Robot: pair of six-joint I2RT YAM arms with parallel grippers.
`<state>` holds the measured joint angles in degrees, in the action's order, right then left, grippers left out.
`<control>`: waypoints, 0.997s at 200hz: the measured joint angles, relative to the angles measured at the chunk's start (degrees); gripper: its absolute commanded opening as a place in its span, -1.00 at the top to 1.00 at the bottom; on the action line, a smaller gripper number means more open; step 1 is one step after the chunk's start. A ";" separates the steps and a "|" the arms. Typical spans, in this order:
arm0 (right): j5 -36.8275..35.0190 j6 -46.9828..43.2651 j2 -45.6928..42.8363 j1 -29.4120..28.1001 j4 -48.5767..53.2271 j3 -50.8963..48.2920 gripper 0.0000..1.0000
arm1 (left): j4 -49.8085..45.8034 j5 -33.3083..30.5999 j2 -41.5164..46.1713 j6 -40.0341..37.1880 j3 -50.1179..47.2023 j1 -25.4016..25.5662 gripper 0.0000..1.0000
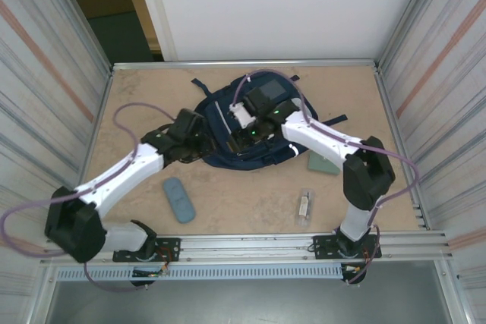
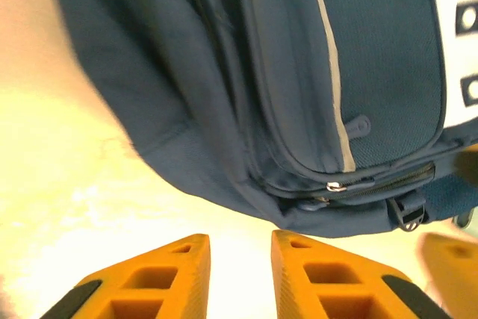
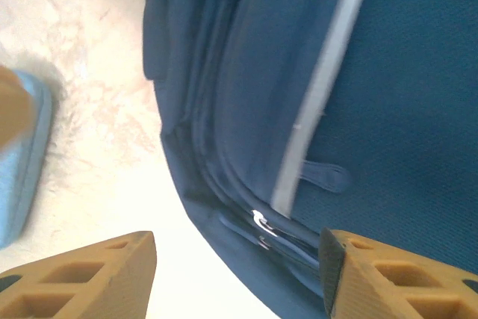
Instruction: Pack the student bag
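the big navy-blue cloth student bag (image 1: 215, 111) is laid in the middle of the desk (image 1: 243, 202), with the left hand (image 2: 240, 248) held a little apart and the right hand (image 3: 237, 248) spread wide by its zip (image 3: 261, 223), both empty, and a light blue flat case (image 1: 178, 199) is left unpacked.

Mid-worktop (image 1: 364, 104), toward far side: student bag (image 1: 216, 111). L claw (image 1: 201, 142) just beside bag's left edge; R claw (image 1: 250, 136) over bag. Oblong case (image 1: 179, 199) near-left of bag, apart. Flat pad (image 1: 323, 163) just right of bag. Small packet (image 1: 304, 206) nearer the arms, well apart. Bag's own strap at far-left of bag.
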<state>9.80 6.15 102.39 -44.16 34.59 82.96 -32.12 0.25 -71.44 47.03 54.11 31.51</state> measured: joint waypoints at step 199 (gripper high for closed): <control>-24.81 -13.79 10.62 -8.79 -14.45 -2.91 0.97 | 8.46 9.29 10.25 -1.75 -10.10 -4.57 0.25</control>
<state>-15.00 -7.64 113.01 -52.95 20.14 80.05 -23.66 9.54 -61.19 45.28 44.01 26.94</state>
